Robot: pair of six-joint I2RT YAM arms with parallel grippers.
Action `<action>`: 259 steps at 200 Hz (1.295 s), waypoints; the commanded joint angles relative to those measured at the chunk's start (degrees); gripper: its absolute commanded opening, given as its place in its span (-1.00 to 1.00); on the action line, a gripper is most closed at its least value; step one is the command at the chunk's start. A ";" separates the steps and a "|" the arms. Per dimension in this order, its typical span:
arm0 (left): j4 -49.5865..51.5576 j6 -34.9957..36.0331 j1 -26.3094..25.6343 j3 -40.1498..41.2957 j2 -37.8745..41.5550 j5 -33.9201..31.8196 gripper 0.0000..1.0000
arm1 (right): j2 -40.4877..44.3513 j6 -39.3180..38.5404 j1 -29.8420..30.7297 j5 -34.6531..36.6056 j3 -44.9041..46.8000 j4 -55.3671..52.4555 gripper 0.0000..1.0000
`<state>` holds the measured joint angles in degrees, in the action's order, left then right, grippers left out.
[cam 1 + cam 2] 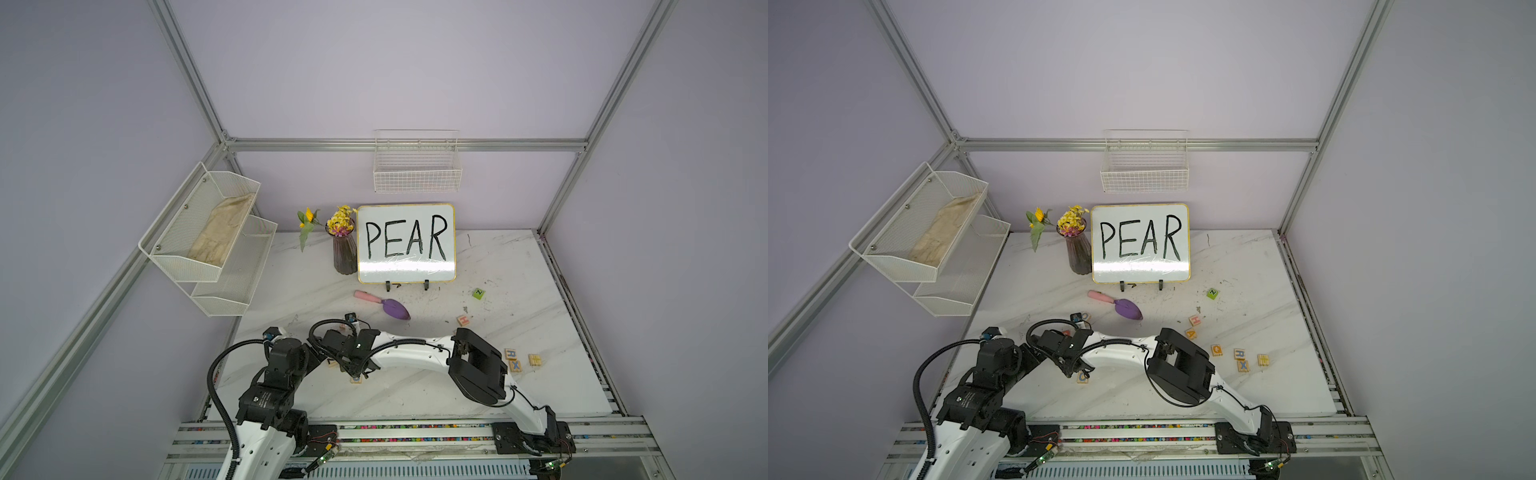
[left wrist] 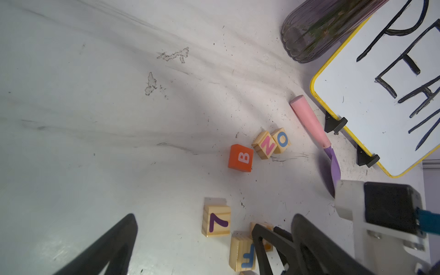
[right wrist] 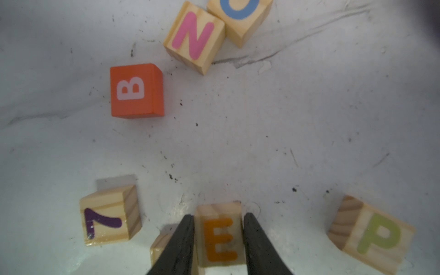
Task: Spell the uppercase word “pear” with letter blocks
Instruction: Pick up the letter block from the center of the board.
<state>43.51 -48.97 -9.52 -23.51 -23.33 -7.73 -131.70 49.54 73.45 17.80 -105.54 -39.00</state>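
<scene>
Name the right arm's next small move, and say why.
Probably close on the E block and lift it a little, straight up. The right gripper is still part open, with a finger on either side of it, while it sits on the table, and another block lies right beside it, so sliding sideways might knock that one.

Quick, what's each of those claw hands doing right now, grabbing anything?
Left gripper: open, holding nothing.
Right gripper: part open around the E block, not gripping it yet.
</scene>
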 commanded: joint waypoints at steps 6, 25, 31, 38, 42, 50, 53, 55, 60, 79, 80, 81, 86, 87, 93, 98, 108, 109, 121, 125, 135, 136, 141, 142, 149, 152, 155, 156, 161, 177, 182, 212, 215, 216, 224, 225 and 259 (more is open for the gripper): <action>-8.10 -0.25 -1.38 0.71 1.27 5.61 1.00 | -3.90 1.92 1.06 0.14 0.51 -5.44 -0.30; -8.17 -0.22 -1.38 0.68 1.27 5.54 1.00 | -4.17 1.85 0.75 -0.14 0.51 -5.46 -0.29; -8.17 -0.24 -1.38 0.68 1.27 5.53 1.00 | -4.13 1.95 0.75 -0.13 0.55 -5.45 -0.28; -8.13 -0.21 -1.38 0.67 1.27 5.50 1.00 | -4.21 1.88 0.66 -0.30 0.52 -5.46 -0.27; -8.17 -0.21 -1.38 0.69 1.27 5.53 1.00 | -4.28 1.91 0.64 -0.39 0.55 -5.50 -0.26; -8.17 -0.16 -1.38 0.66 1.27 5.53 1.00 | -4.46 1.89 0.62 -0.51 0.30 -5.51 -0.26; -8.17 -0.18 -1.38 0.67 1.27 5.46 1.00 | -4.51 1.88 0.55 -0.57 0.25 -5.66 -0.26; -8.17 -0.17 -1.38 0.68 1.27 5.51 1.00 | -4.66 1.88 0.51 -0.64 0.18 -5.69 -0.26; -8.27 -0.17 -1.38 0.68 1.27 5.46 1.00 | -4.77 1.88 0.53 -0.70 0.04 -5.75 -0.26; -8.34 -0.19 -1.38 0.66 1.27 5.47 1.00 | -5.15 1.85 0.13 -0.97 -0.09 -6.12 -0.20; -8.35 -0.22 -1.38 0.66 1.27 5.46 1.00 | -5.19 1.82 0.12 -0.95 -0.10 -6.15 -0.20; -8.35 -0.19 -1.38 0.70 1.27 5.45 1.00 | -5.17 1.80 0.12 -0.98 -0.10 -6.16 -0.20; -8.35 -0.24 -1.36 0.67 1.27 5.44 1.00 | -5.25 1.80 -0.02 -0.75 -0.10 -6.24 -0.20; -8.35 -0.20 -1.37 0.71 1.27 5.44 1.00 | -5.29 1.84 -0.04 -0.75 -0.06 -6.25 -0.20; -8.35 -0.24 -1.36 0.70 1.36 5.44 0.99 | -5.20 1.72 -0.17 -0.52 -0.01 -6.26 -0.20; -8.42 -0.17 -1.33 0.70 1.36 5.44 1.00 | -5.19 1.57 -0.22 -0.28 0.05 -6.27 -0.21; -8.41 -0.17 -1.35 0.74 1.36 5.36 1.00 | -5.20 1.35 -0.39 0.16 0.10 -6.45 -0.23; -8.43 -0.17 -1.36 0.70 1.36 5.36 1.00 | -5.17 1.35 -0.40 0.19 0.13 -6.49 -0.23; -8.44 -0.16 -1.29 0.72 1.36 5.31 1.00 | -4.92 1.32 -0.56 0.86 0.31 -6.61 -0.28; -8.44 -0.17 -1.31 0.67 1.36 5.27 0.99 | -4.78 1.21 -0.57 1.06 0.41 -6.47 -0.30; -8.64 -0.16 -1.34 0.79 1.27 5.27 1.00 | -4.52 1.17 -0.50 1.46 0.62 -6.47 -0.34; -8.62 -0.16 -1.31 0.77 1.27 5.31 1.00 | -4.48 1.17 -0.50 1.54 0.65 -6.50 -0.35; -8.69 -0.16 -1.30 0.79 1.21 5.35 1.00 | -4.25 0.95 -0.57 1.93 0.71 -6.34 -0.37; -8.74 -0.16 -1.34 0.77 1.19 5.35 1.00 | -4.21 0.97 -0.58 2.04 0.74 -6.39 -0.37; -8.86 -0.16 -1.29 0.74 1.18 5.43 1.00 | -3.90 0.99 -0.56 2.65 0.94 -6.39 -0.38; -8.87 -0.16 -1.29 0.78 1.12 5.44 1.00 | -3.73 1.05 -0.53 2.97 1.20 -6.28 -0.39; -8.94 -0.16 -1.29 0.76 1.10 5.44 1.00 | -3.41 0.96 -0.53 3.48 1.40 -6.01 -0.39; -8.95 -0.16 -1.29 0.75 1.10 5.44 1.00 | -3.27 0.89 -0.51 3.69 1.48 -5.91 -0.40; -8.96 -0.08 -1.29 0.77 1.01 5.44 1.00 | -2.64 0.43 -0.50 4.62 1.93 -5.38 -0.41; -9.30 0.01 -1.30 0.80 0.79 5.47 1.00 | -0.38 -0.22 -0.42 7.07 3.56 -3.63 -0.43; -9.52 0.02 -1.29 0.77 0.75 5.52 1.00 | 0.34 -0.23 -0.42 7.78 3.99 -3.37 -0.44; -12.42 0.93 -1.29 1.00 0.05 7.65 1.00 | 4.40 -0.16 -0.46 11.30 5.37 -3.10 -0.45; -12.71 1.04 -1.31 1.12 -0.10 7.90 1.00 | 4.74 -0.15 -0.42 11.44 5.42 -3.10 -0.45; -12.86 1.06 -1.30 1.11 -0.16 7.90 1.00 | 4.85 -0.15 -0.42 11.50 5.47 -3.10 -0.45; -13.70 1.21 -1.34 1.14 -0.54 8.53 1.00 | 5.65 0.27 -0.48 12.09 5.77 -3.35 -0.45; -13.84 1.27 -1.36 1.16 -0.60 8.57 1.00 | 5.83 0.24 -0.49 12.17 5.82 -3.36 -0.45; -18.58 2.55 -1.29 1.35 -2.53 13.09 1.00 | 9.62 0.66 -0.58 13.58 7.66 -2.97 -0.45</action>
<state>34.57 -48.27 -10.35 -23.22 -24.91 -0.97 -125.14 49.21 72.71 27.77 -99.61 -39.53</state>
